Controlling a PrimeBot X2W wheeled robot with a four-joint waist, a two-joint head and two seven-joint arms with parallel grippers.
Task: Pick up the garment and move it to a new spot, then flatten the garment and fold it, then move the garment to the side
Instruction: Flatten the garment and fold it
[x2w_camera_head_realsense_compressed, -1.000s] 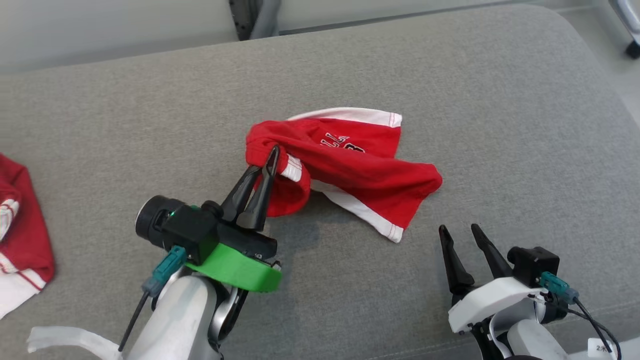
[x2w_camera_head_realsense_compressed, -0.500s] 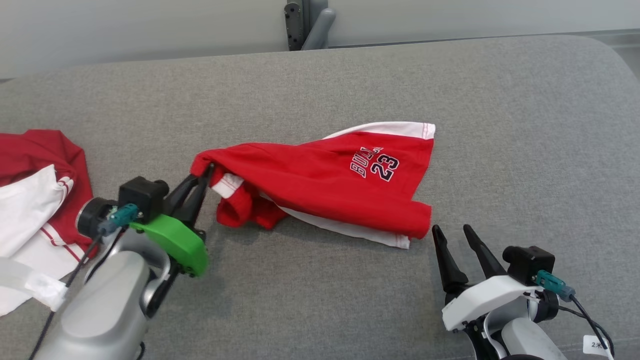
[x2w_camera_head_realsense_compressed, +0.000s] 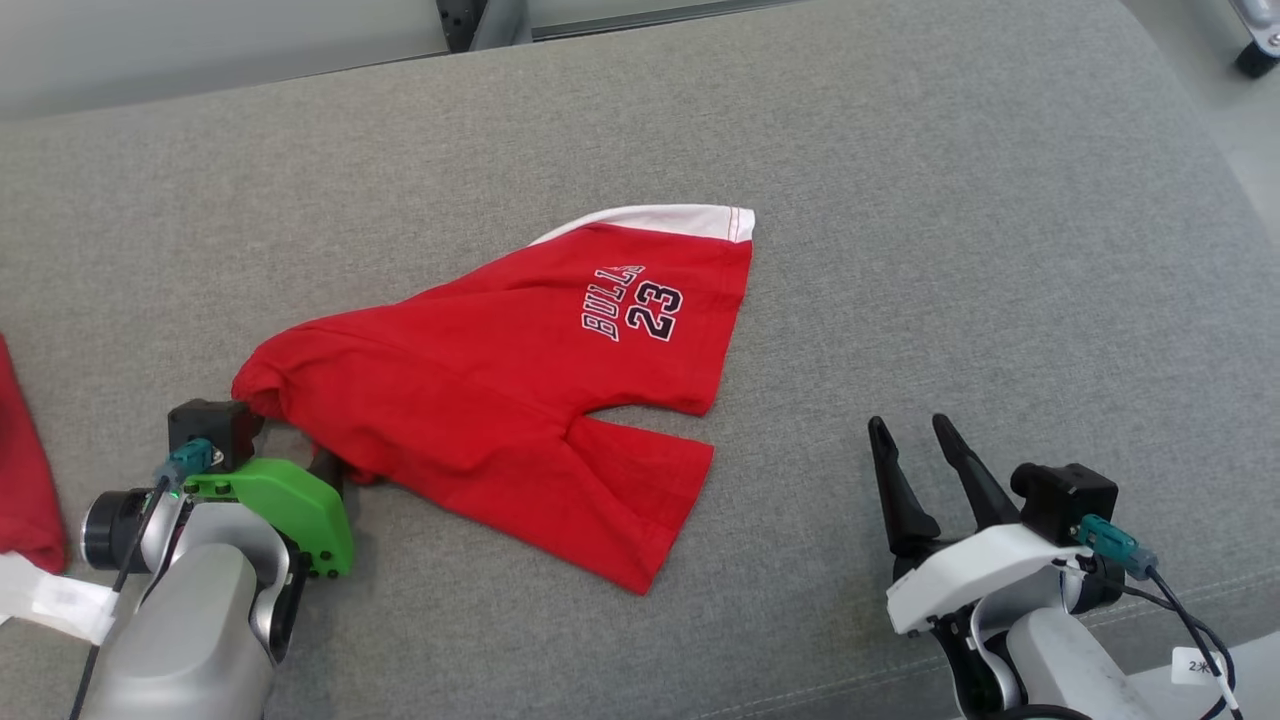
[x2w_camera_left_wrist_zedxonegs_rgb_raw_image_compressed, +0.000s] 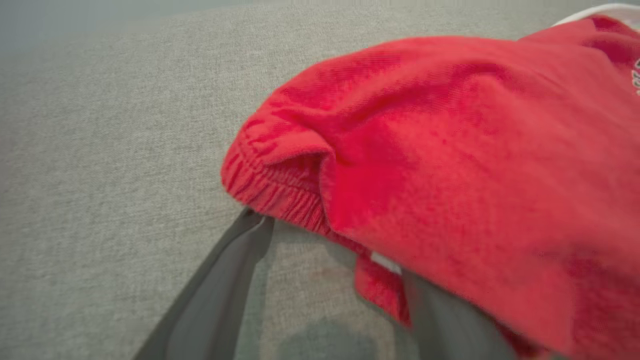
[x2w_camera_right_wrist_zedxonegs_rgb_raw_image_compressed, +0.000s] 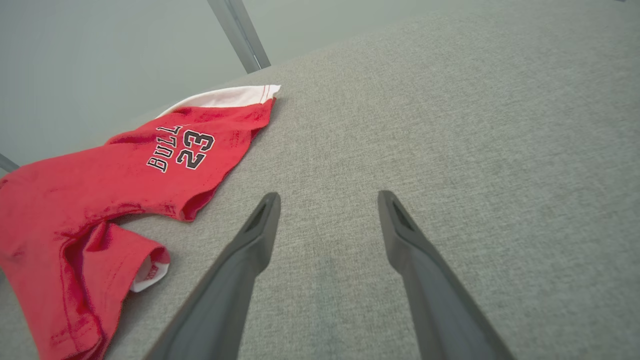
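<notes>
Red shorts (x2w_camera_head_realsense_compressed: 500, 400) with a white hem and "BULLS 23" print lie spread on the grey cushion (x2w_camera_head_realsense_compressed: 900, 200), waistband at the left, legs toward the right. My left gripper (x2w_camera_head_realsense_compressed: 300, 450) sits at the waistband corner. In the left wrist view its fingers (x2w_camera_left_wrist_zedxonegs_rgb_raw_image_compressed: 220, 285) stand apart, open, and the elastic waistband (x2w_camera_left_wrist_zedxonegs_rgb_raw_image_compressed: 280, 195) is draped over their tips, covering the right finger. My right gripper (x2w_camera_head_realsense_compressed: 915, 445) is open and holds nothing, hovering over bare cushion to the right of the shorts (x2w_camera_right_wrist_zedxonegs_rgb_raw_image_compressed: 125, 170), its tips (x2w_camera_right_wrist_zedxonegs_rgb_raw_image_compressed: 327, 200) well apart from the cloth.
Another red and white garment (x2w_camera_head_realsense_compressed: 20, 470) lies at the left edge beside my left arm. A dark post (x2w_camera_head_realsense_compressed: 470, 15) stands behind the cushion, and a caster wheel (x2w_camera_head_realsense_compressed: 1255, 55) is at the top right. The cushion's rounded front edge is near my right wrist.
My left gripper pulled the waistband left and toward me, stretching the bunched shorts out flat, and its fingers have parted. The right gripper has stayed put. The head camera shifted.
</notes>
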